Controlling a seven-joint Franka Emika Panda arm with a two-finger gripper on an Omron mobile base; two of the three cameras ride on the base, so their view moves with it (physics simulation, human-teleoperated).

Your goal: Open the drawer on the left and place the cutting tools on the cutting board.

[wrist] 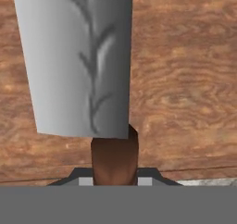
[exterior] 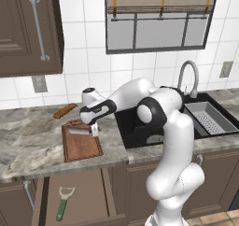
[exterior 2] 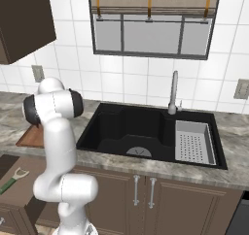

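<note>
Claw: the claw (exterior: 94,128) hangs over the far end of the board, clenched on the brown handle of a pale grey flat-bladed knife (wrist: 78,61).
Knife: in the hand view its broad rectangular blade, marked with a darker leaf-vein pattern, lies over wood grain; in the left base view its long axis runs left-right.
Board: reddish-brown rectangular wooden cutting board (exterior: 80,143) on the grey marbled tabletop (exterior: 28,145), long axis near-far, short of the near edge, black sink (exterior: 135,127) to its right.
Drawer: dark-brown wooden drawer (exterior: 88,192) pulled open below; green-handled Y-shaped peeler (exterior: 64,202) inside, white head pointing far.
Far left: orange-brown bread stick (exterior: 65,110) beyond the board.
</note>
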